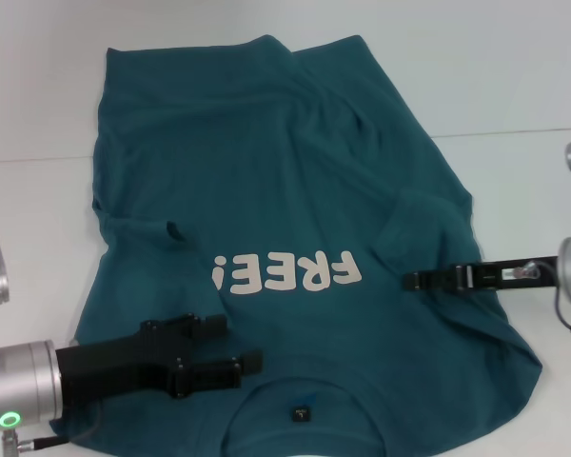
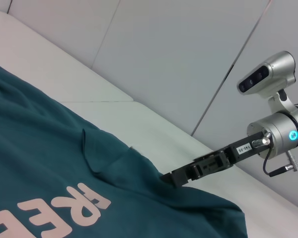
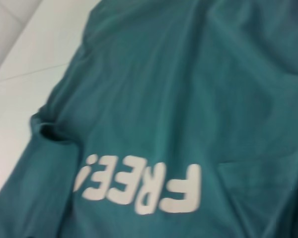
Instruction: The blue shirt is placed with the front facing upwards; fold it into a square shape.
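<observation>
The left gripper (image 1: 236, 354), black and blocky on a silver arm, lay low over the shirt's lower left part near the collar, its two fingers spread apart, clasping nothing, one above the other in the head view with teal cloth showing between them. The right gripper (image 1: 411, 281), a slim black one reaching in from the right side, had its tip at the fabric beside the folded-in right sleeve; whether it was clenched on the cloth or released could not be told, since the tip sat against the dark fabric. In the left wrist view that same right gripper (image 2: 170, 177) met a raised ridge of cloth at the shirt's edge.

The large dark teal-blue cotton T-shirt (image 1: 266, 181) lay spread front up on the white desk (image 1: 514, 86), collar toward the robot and hem at the far side. Its pale cream "FREE!" lettering (image 1: 290, 273) sat between the two grippers, upside down from the head view. A small dark neck label (image 1: 302, 414) showed inside the collar. Both sleeves were tucked inward, with wrinkles running across the chest.
</observation>
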`<state>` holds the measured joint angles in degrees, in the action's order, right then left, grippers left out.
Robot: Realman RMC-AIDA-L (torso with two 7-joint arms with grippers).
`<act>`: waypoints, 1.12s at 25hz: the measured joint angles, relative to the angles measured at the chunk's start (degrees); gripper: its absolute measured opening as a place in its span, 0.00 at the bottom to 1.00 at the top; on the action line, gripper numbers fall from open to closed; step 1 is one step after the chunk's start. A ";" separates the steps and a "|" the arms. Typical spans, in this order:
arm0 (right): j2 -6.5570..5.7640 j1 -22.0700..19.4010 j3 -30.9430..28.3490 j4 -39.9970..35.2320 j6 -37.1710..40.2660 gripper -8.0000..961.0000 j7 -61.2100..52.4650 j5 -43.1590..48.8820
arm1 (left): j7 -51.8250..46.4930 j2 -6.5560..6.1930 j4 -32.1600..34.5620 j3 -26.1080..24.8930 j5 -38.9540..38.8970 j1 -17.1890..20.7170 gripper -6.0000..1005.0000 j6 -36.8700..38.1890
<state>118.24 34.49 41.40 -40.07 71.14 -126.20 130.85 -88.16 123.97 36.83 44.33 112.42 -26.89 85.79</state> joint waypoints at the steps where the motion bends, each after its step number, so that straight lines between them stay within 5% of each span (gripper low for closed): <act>1: 0.25 0.30 0.03 0.03 0.33 0.80 0.26 -0.06 | 0.01 -0.02 0.00 -0.03 -0.01 0.00 0.92 0.00; 12: 1.11 3.15 3.46 2.34 1.87 0.80 1.14 -2.00 | 0.35 -0.05 0.00 -0.06 -0.26 0.00 0.92 0.00; 22: -1.97 -3.09 2.00 -1.32 4.18 0.80 2.41 -6.42 | -0.01 -0.14 0.22 -0.04 0.12 0.19 0.92 0.51; 28: -2.52 -6.86 -3.48 -2.30 9.61 0.80 12.05 -10.07 | -1.67 -0.36 0.41 -0.36 1.41 0.59 0.92 0.87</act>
<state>115.72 27.63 37.92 -42.37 80.75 -114.14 120.78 -89.83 123.61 37.24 43.97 113.83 -26.30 86.66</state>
